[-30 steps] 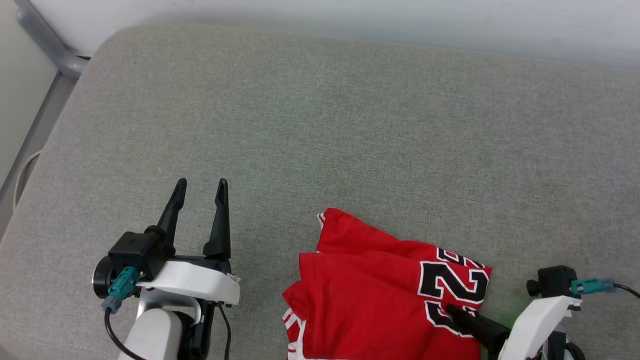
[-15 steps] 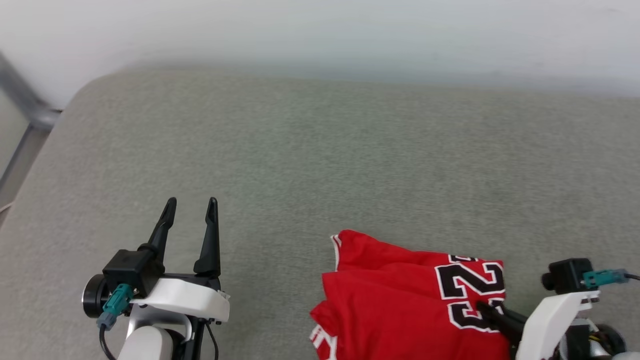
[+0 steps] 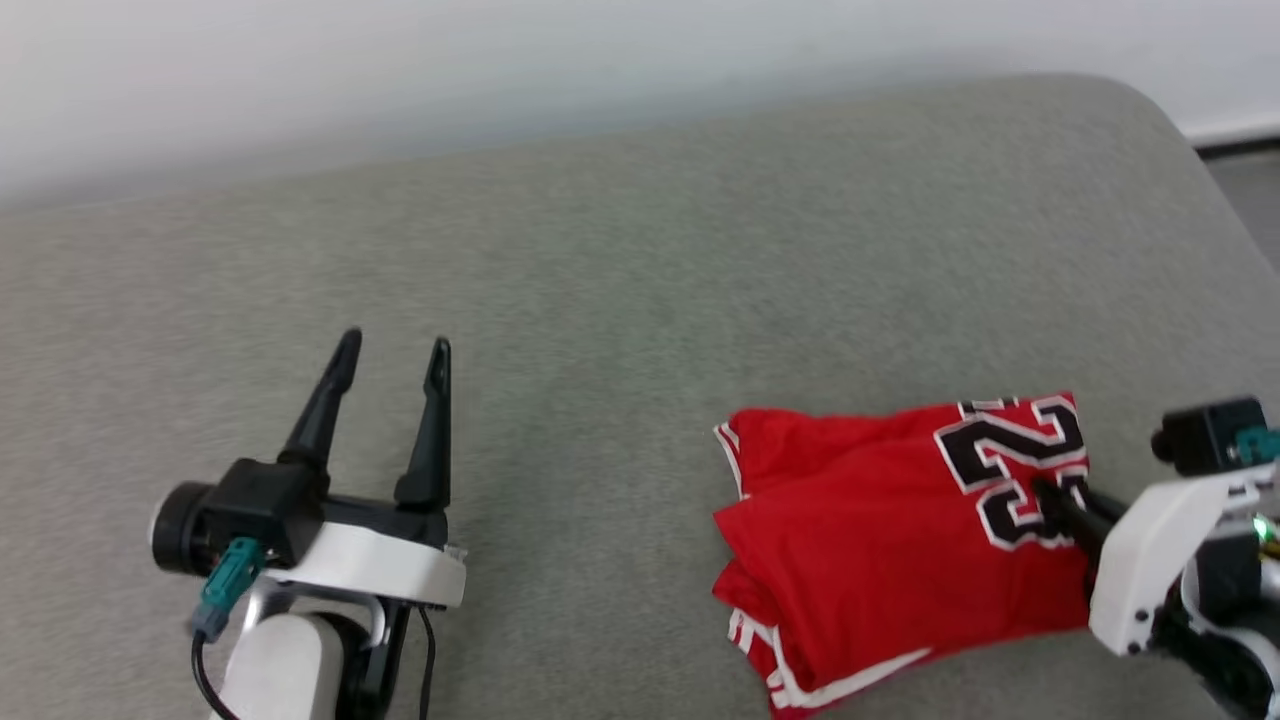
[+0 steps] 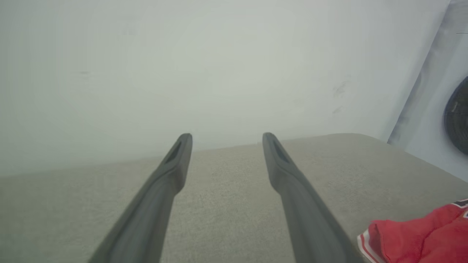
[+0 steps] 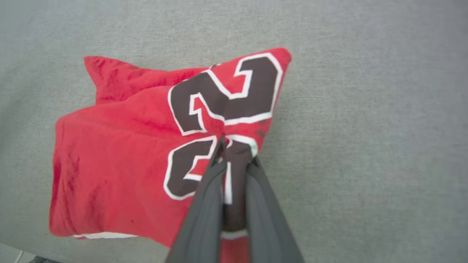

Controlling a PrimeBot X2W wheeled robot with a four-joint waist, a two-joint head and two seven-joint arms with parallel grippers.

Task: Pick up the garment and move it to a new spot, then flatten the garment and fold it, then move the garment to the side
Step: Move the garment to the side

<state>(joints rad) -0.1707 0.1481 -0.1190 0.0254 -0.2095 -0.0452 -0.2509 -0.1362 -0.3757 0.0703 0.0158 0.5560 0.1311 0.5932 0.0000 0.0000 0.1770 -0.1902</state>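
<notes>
The garment (image 3: 880, 530) is a folded bright red jersey with black-and-white block numbers, lying on the grey cushion at the lower right of the head view. My right gripper (image 3: 1050, 495) is shut on the garment's right edge, where the numbers are. In the right wrist view the garment (image 5: 120, 157) is pinched between the two dark fingers (image 5: 204, 197), and cloth bunches at the right gripper (image 5: 236, 148). My left gripper (image 3: 395, 350) stands open above bare cushion, well left of the garment. In the left wrist view a red corner of the garment (image 4: 420, 233) shows to the right of the left gripper (image 4: 225, 140).
The grey cushion (image 3: 600, 300) spreads wide, with its rounded right corner (image 3: 1160, 110) at the upper right. A pale wall (image 3: 500, 60) runs behind it. A strip of darker floor (image 3: 1245, 175) lies beyond the right edge.
The head camera has swung to the right, so the cushion's right corner has come into view. My right gripper has kept hold of the garment and drawn it rightward across the cushion.
</notes>
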